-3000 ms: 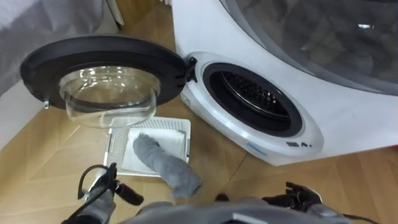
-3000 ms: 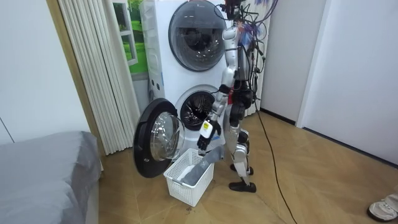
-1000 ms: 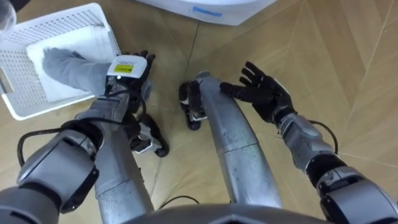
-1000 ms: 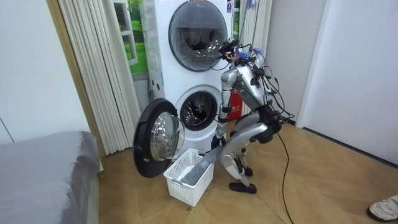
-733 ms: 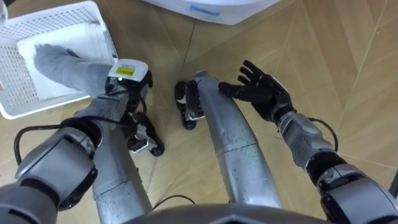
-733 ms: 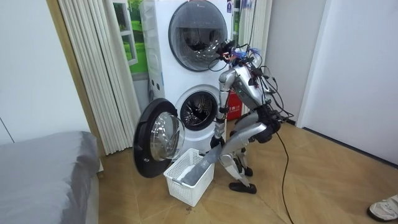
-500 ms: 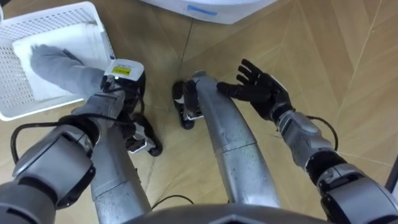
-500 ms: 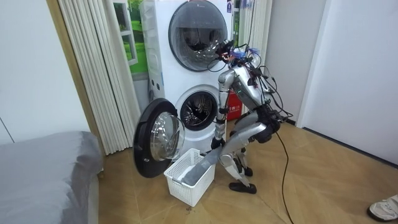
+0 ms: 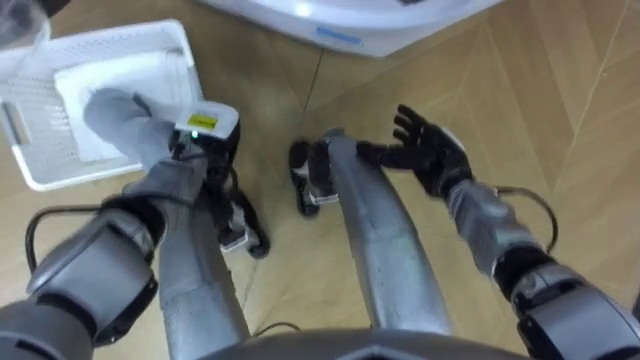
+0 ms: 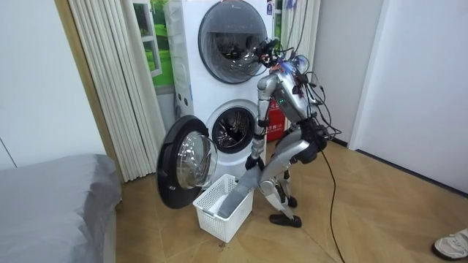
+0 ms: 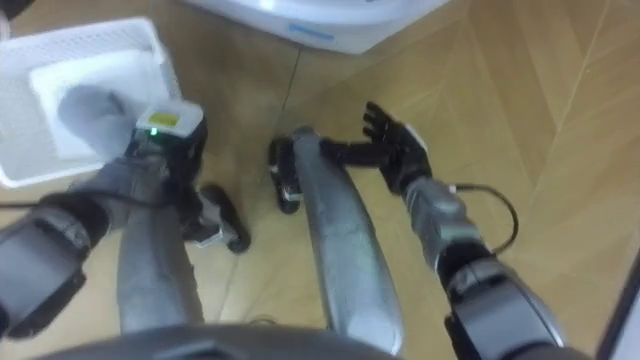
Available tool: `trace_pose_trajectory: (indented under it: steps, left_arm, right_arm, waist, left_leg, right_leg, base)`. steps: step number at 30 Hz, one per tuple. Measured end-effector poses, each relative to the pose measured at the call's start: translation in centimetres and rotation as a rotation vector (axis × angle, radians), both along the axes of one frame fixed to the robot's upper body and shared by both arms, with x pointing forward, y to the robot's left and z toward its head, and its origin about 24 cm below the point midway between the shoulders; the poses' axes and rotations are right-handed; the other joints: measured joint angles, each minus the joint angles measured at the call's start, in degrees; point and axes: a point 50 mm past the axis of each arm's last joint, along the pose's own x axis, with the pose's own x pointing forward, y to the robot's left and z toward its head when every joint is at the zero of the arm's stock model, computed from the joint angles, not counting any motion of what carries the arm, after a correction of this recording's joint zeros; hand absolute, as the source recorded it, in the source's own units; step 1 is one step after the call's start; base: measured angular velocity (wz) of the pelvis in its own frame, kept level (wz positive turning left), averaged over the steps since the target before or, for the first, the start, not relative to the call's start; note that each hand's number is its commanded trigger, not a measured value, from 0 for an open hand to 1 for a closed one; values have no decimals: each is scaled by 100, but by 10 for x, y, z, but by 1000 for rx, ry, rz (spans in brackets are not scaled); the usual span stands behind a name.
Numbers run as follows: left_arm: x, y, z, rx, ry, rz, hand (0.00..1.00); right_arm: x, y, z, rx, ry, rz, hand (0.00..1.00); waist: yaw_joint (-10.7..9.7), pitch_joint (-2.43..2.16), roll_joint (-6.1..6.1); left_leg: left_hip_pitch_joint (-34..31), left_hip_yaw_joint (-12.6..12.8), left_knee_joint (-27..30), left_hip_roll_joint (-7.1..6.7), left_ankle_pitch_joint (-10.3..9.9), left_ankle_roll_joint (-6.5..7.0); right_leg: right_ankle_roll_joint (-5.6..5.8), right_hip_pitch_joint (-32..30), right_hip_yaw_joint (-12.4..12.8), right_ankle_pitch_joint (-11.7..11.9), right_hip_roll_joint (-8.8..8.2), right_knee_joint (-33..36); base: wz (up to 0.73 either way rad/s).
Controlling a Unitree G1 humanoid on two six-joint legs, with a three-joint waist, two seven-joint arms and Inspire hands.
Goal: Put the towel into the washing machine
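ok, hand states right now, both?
Left hand: at the near end of the grey towel, gripping it.
Right hand: open, holding nothing.

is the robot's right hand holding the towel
No, the right hand is spread open and empty; the towel lies partly in the basket.

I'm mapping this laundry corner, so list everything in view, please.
washing machine: one, white, under the dryer, door open
dryer: one, white, stacked on top
basket: one, white, on the floor by the door
towel: one, grey, trailing out over the basket's rim
cloth: one, white, inside basket
bed: one, grey, room view's left
curtains: two, cream, beside the machines
shoe: one, pale, room view's lower right
left hand: one, dark, at the towel's end
right hand: one, dark, open over the floor
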Motion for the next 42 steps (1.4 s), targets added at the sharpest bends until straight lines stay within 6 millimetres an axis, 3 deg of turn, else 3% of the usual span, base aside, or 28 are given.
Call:
trace_pose_trajectory:
  steps: [2,8,13,18,23,27,32,39,42]
  left_arm:
    - [1,-2,2,-41,-37,3,100]
    - [5,-4,10,-114,-162,18,100]
    - [13,-5,22,-238,-291,98,100]
    - [22,-3,38,-400,-426,216,100]
    - [29,-11,50,-695,-490,393,100]
    - [33,-18,58,-945,-456,514,100]
    - [35,-31,62,-1343,-277,639,100]
    - [34,-43,62,-1632,-62,640,100]
    - [33,-44,69,-1774,-3,603,100]
  right_arm:
    - [0,1,-1,-41,8,26,0]
    - [3,3,0,-141,-1,80,0]
    - [10,7,4,-157,-19,113,0]
    - [17,11,10,-167,-45,134,0]
    - [21,22,13,-150,-69,157,0]
    - [21,27,15,-173,-88,200,0]
    - [23,32,17,-214,-108,257,0]
    - [20,31,15,-231,-104,273,0]
    - [14,32,13,-207,-103,283,0]
  waist:
    - [197,0,47]
    - [482,21,142]
    - [579,37,176]
    - [609,41,181]
    - [616,40,179]
    - [618,34,169]
    - [625,26,156]
    - [743,3,133]
    - [786,-89,97]
  left_leg:
    - [252,7,-395,-81,146,-22]
    - [816,37,-898,-209,293,15]
    - [1110,-24,-1167,-362,401,33]
    - [1225,-18,-1296,-368,477,65]
    - [1322,42,-1578,-377,607,86]
    - [1346,75,-1754,-395,677,88]
    - [1361,61,-1824,-414,685,77]
    - [1648,69,-1917,-378,688,75]
    - [1715,54,-1915,-382,690,78]
  right_leg:
    - [12,266,-68,95,-53,-352]
    - [32,830,-145,128,-166,-718]
    - [55,1145,-214,139,-291,-882]
    - [141,1304,-255,190,-299,-1059]
    - [174,1407,-301,335,-302,-1365]
    - [170,1417,-330,412,-315,-1511]
    - [170,1442,-344,412,-317,-1580]
    - [207,1776,-378,442,-274,-1760]
    - [208,1847,-398,443,-286,-1751]
  base:
    - [5]
    - [13]
    - [13]
    - [2]
    - [-3]
    - [-4]
    - [1]
    - [-2]
    - [4]
